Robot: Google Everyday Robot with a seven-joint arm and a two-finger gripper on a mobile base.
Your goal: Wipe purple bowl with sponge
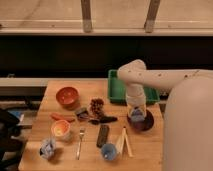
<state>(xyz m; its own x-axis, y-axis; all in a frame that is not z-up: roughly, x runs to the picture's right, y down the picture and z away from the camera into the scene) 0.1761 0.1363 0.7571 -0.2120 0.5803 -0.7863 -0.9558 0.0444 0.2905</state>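
Observation:
The purple bowl point(145, 123) sits on the wooden table near its right edge, just in front of the green tray. My arm reaches in from the right and bends down over the bowl. My gripper point(135, 115) points steeply down into the bowl's left half. A small pale blue patch at its tip is the sponge point(135, 113), held above the bowl. The arm hides the back of the bowl.
A green tray point(119, 86) lies behind the bowl. An orange-red bowl point(67, 96), a pine cone point(96, 106), a long dark brown bar point(103, 135), a small blue cup point(108, 151), a fork point(80, 142), chopsticks point(126, 142) and an orange cup point(60, 130) are spread over the table point(150, 150).

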